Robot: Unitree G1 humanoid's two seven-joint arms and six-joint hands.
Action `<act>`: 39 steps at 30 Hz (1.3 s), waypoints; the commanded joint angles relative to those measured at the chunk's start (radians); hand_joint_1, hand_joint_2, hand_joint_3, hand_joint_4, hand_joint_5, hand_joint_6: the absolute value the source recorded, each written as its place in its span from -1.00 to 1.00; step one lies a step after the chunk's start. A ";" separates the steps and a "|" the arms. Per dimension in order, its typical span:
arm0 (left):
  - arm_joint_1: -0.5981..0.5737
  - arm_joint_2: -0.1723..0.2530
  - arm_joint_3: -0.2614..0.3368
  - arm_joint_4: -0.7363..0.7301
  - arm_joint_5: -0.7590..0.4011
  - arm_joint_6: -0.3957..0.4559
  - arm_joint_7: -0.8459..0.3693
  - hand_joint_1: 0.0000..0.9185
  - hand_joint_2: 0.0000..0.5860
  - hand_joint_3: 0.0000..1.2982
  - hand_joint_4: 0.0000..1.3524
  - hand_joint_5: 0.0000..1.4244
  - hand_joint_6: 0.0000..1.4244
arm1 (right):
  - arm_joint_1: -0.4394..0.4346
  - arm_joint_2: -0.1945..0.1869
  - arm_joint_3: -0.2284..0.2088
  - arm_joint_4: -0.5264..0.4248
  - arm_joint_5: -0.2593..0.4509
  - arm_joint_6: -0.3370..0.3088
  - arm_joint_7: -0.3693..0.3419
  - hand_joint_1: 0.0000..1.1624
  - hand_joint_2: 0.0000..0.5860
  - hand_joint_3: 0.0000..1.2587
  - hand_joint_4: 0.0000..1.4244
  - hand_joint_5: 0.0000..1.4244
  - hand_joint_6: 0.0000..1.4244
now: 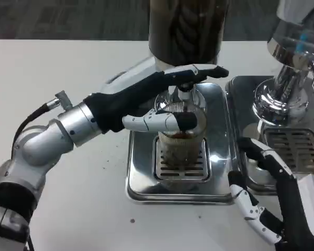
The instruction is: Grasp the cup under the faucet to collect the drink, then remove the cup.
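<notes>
A clear ribbed cup (pixel 180 149) stands on the grille of the steel drip tray (pixel 141 178), directly under the faucet (pixel 184 93) of the dark drink tank (pixel 186 26). Dark liquid shows inside the cup near its rim. My left hand (pixel 157 99) reaches in from the left around the cup. Its thumb lies across the cup's front rim, and its fingers (pixel 201 71) stretch straight past the far side of the faucet, with a gap between them and the cup. My right hand (pixel 269 196) is held open above the table by the tray's right front corner, holding nothing.
A second steel drip tray (pixel 298 151) with a chrome dispenser base (pixel 282 97) stands close on the right, just beyond my right hand. White table stretches to the left and in front of the tray.
</notes>
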 commanded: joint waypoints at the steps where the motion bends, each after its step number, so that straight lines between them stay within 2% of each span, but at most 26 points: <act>1: 0.051 0.028 -0.034 0.033 0.071 0.043 -0.021 -1.00 -0.74 -0.71 -0.83 -0.85 -0.94 | -0.010 -0.003 -0.007 0.007 0.031 -0.025 0.026 -0.27 0.21 -0.59 -0.63 -0.60 -0.58; 16: 0.057 0.017 -0.057 0.031 0.094 0.044 0.032 -1.00 -0.73 -0.72 -0.83 -0.85 -0.94 | 0.001 -0.013 -0.035 0.023 0.060 -0.053 0.046 -0.29 0.22 -0.59 -0.64 -0.62 -0.60; 18: 0.059 0.015 -0.062 0.029 0.098 0.043 0.041 -1.00 -0.73 -0.72 -0.83 -0.85 -0.94 | 0.002 -0.017 -0.039 0.025 0.064 -0.057 0.054 -0.30 0.22 -0.64 -0.68 -0.64 -0.61; 27: 0.064 0.016 -0.070 0.016 0.105 0.044 0.064 -1.00 -0.72 -0.72 -0.83 -0.85 -0.94 | -0.031 -0.036 -0.047 0.058 0.093 -0.071 0.113 -0.28 -0.02 -0.76 -0.80 -0.76 -0.70; 39: 0.066 0.017 -0.069 0.009 0.099 0.044 0.060 -1.00 -0.71 -0.71 -0.83 -0.85 -0.94 | -0.111 -0.034 -0.046 0.095 0.108 -0.048 0.180 -0.15 -0.13 -0.86 -0.88 -0.84 -0.77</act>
